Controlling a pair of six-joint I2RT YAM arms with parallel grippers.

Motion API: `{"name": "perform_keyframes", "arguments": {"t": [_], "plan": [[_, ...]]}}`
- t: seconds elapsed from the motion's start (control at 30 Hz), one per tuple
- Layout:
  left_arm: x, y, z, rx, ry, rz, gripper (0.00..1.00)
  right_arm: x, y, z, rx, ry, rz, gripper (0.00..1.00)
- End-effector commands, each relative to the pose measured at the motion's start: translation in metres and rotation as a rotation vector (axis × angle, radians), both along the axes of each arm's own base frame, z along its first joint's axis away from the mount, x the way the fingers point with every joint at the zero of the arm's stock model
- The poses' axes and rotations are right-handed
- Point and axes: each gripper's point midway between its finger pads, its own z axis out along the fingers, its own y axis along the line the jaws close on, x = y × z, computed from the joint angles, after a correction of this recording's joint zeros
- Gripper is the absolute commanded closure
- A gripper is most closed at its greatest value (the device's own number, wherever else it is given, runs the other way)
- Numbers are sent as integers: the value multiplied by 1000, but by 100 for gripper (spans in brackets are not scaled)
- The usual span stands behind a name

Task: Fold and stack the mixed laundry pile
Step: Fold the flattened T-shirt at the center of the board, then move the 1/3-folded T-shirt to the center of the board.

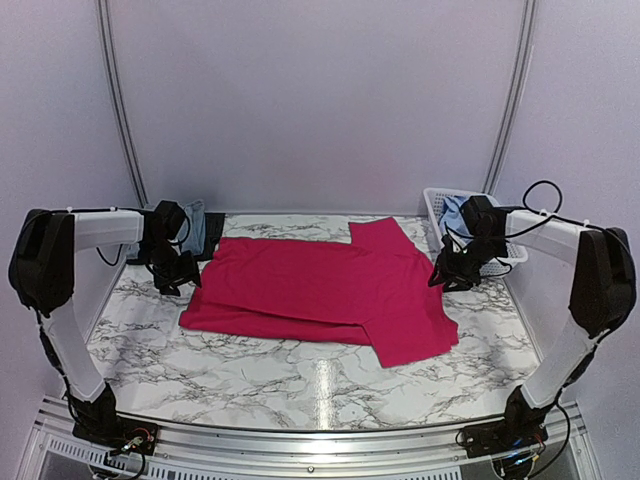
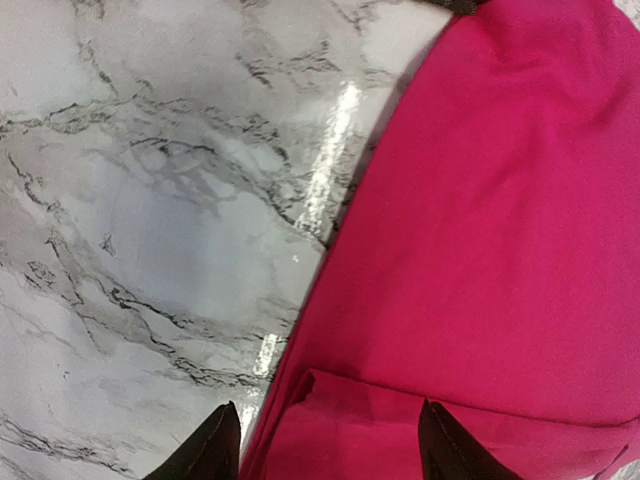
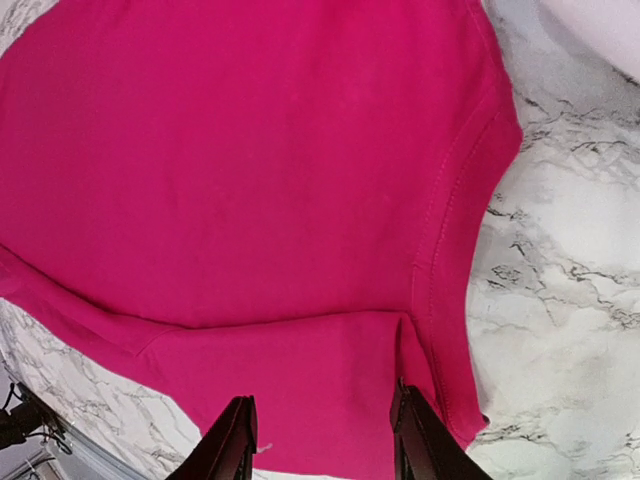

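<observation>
The bright pink-red T-shirt lies spread flat across the marble table, its near part folded over itself. My left gripper hovers at the shirt's left edge. In the left wrist view it stands open over a folded-over edge of the T-shirt, with nothing gripped. My right gripper hangs at the shirt's right edge. Seen from the right wrist, it is open above a fold of the T-shirt, beside a stitched seam. The rest of the laundry pile is a faded denim piece and a dark garment behind the left arm.
A white slatted basket stands at the back right with a light blue garment in it, close behind my right arm. Bare marble lies left of the shirt and in front of it. White walls enclose the table.
</observation>
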Motion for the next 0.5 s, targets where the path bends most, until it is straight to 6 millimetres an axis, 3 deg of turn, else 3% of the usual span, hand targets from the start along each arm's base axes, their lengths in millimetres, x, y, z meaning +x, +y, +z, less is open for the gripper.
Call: {"name": "perform_keyframes", "arguments": {"t": [0.0, 0.13, 0.2, 0.33, 0.47], "plan": [[14, -28, 30, -55, -130, -156, 38, -4, 15, 24, 52, -54, 64, 58], [22, -61, 13, -74, -120, -265, 44, -7, 49, 9, 90, -48, 140, 60], [22, -73, 1, -72, -106, -290, 47, -13, 58, -7, 96, -18, 164, 60], [11, -83, -23, -52, -56, -303, 51, -27, 51, -41, 47, 40, 175, 62], [-15, -75, -46, -11, 10, -285, 54, -48, 38, -66, -3, 90, 172, 63]]}}
